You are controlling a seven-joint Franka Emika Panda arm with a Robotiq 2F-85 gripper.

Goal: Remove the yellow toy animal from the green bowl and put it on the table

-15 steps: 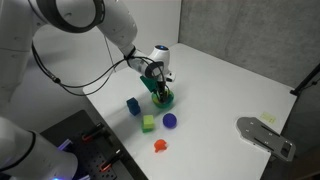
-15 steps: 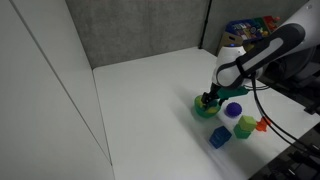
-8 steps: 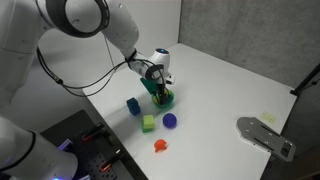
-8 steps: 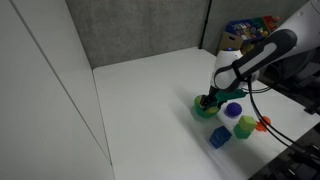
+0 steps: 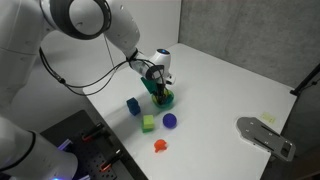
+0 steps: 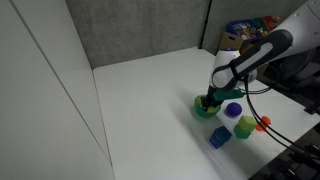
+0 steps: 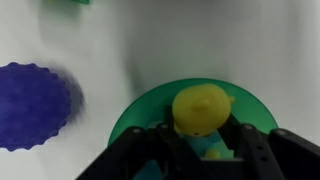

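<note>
Gripper (image 5: 158,91) is hanging low over the green bowl (image 5: 167,100), which is sitting in from the table (image 5: 225,85) edge beside the robot. In the wrist view the yellow toy animal (image 7: 203,107) is lying in the bowl between the dark fingers (image 7: 262,152). Whether they are pinching it I cannot tell. A purple piece (image 7: 30,105) is sitting near the bowl, apart from it.

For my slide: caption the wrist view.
Black jaws flank the bright yellow toy animal in the round green bowl, a knobbly purple piece nearby.
</note>
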